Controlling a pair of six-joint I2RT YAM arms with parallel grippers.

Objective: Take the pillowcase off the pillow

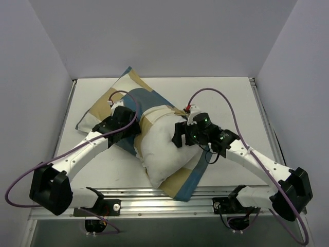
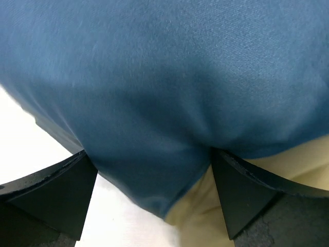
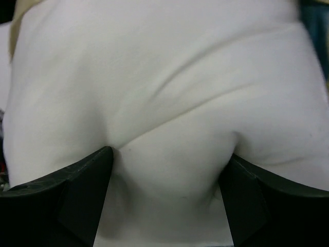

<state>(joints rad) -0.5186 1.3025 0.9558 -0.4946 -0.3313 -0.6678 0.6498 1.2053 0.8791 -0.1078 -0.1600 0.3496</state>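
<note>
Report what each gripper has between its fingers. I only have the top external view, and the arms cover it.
Observer: The left gripper is open around a blue fold of the pillowcase, creased at its fingers.
Operator: Now the right one.
Observer: The right gripper squeezes the bare white pillow; no patterned cloth lies between its fingers.
Operator: Check for tan cloth at the left.
Observer: Yes, a tan patch shows beside the blue fold, next to one finger.
</note>
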